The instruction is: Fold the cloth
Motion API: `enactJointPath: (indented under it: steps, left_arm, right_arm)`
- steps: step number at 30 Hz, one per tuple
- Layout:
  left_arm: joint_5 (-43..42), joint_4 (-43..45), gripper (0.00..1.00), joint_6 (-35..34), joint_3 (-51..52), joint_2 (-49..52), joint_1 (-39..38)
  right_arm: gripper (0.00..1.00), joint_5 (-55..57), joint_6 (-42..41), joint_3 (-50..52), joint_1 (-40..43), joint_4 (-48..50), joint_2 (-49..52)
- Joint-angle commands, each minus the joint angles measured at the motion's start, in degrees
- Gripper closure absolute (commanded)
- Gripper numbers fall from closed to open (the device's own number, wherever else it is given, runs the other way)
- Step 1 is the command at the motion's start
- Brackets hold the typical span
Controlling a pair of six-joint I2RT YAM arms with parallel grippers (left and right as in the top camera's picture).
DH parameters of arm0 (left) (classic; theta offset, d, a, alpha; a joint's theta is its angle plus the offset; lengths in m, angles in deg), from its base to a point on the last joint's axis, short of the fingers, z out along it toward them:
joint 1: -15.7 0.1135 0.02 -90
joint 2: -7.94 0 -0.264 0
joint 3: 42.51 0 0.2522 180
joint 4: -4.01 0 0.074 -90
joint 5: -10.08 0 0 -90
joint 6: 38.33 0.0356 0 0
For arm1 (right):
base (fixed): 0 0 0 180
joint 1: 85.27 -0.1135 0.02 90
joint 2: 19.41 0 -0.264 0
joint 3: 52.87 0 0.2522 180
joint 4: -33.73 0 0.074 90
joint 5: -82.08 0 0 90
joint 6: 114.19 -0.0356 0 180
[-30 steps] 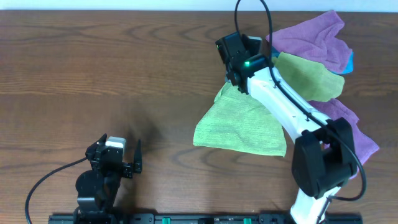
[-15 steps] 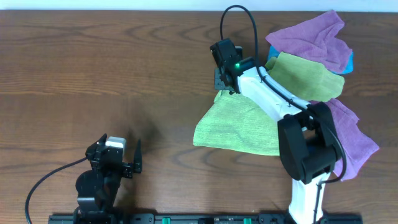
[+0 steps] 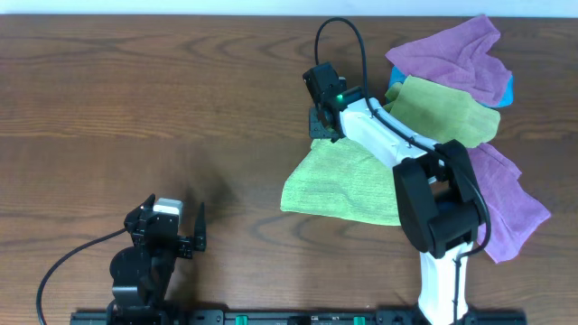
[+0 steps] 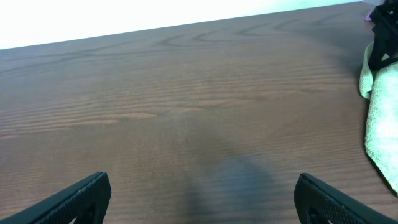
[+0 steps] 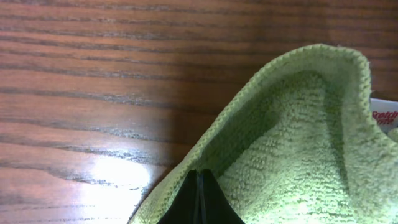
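The cloth is bright lime green and lies spread on the wooden table right of centre. Its far corner is drawn up toward my right gripper, which is shut on nothing just above the cloth there. In the right wrist view the closed black fingertips show over a raised fold of the cloth, and a small white tag shows at the right edge. My left gripper rests open near the table's front left, holding nothing. From its wrist view the cloth shows only at the far right.
A duller yellow-green cloth lies at the back right. One purple cloth lies behind it, and another lies by the right arm's base. A bit of blue shows between them.
My right gripper has moved left and slightly toward me. The left arm has not moved.
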Motion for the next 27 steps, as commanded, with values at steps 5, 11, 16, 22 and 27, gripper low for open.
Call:
enactJointPath:
  steps: [5, 11, 16, 22, 27]
  left_arm:
    - [1.03, -0.63, 0.04, -0.63, 1.07, -0.37, -0.17]
    - [1.03, -0.63, 0.05, -0.63, 1.07, -0.35, -0.17]
    - [1.03, -0.63, 0.05, -0.63, 1.07, -0.35, -0.17]
    - [1.03, -0.63, 0.04, -0.63, 1.07, -0.35, -0.17]
    - [1.03, -0.63, 0.05, -0.63, 1.07, -0.37, -0.17]
  right_arm:
    - [0.99, -2.43, 1.11, 0.0, -0.48, 0.0, 2.29]
    - [0.97, -5.01, 1.25, 0.0, -0.81, 0.61, 4.17]
    - [0.21, -7.28, 3.15, 0.0, -2.27, 2.84, 4.17]
    - [0.06, -10.12, 4.42, 0.0, -4.22, 6.05, 4.17]
    - [0.15, -10.1, 4.42, 0.0, -4.98, 6.49, 4.17]
